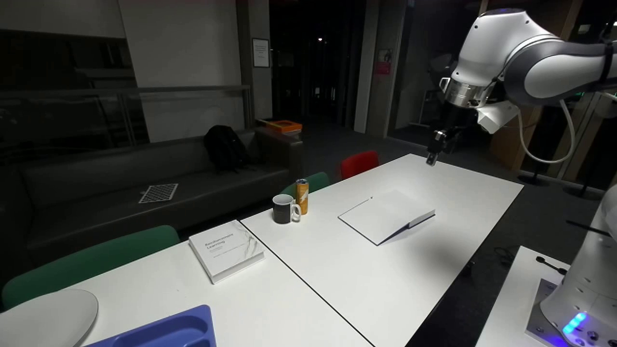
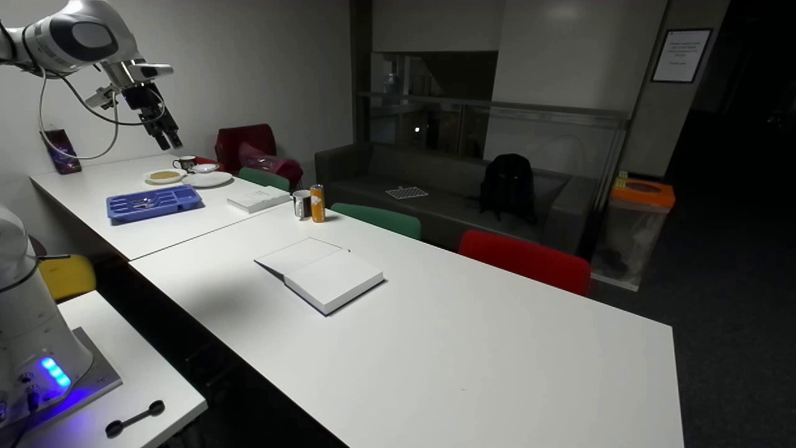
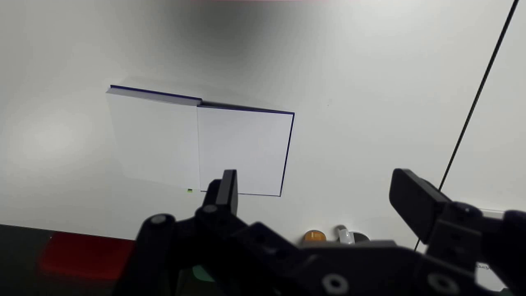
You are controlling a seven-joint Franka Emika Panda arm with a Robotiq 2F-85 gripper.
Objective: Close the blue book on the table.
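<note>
The blue book (image 1: 381,214) lies open on the white table (image 1: 308,250), pages up. It also shows in an exterior view (image 2: 336,280) and in the wrist view (image 3: 242,150). Its thick page block lies on one side. The thin front cover lies on the side towards the table's dark seam, with a shadow under its edge. My gripper (image 1: 434,154) hangs in the air well above the table, apart from the book. It also shows in an exterior view (image 2: 168,138). In the wrist view the gripper (image 3: 314,176) has its fingers wide apart with nothing between them.
A mug (image 1: 282,210) and an orange can (image 1: 302,197) stand by the table's far edge. Beyond the seam lie a white thick book (image 1: 226,250), a blue tray (image 2: 152,202) and plates (image 2: 208,180). Green and red chairs (image 2: 525,261) line the edge.
</note>
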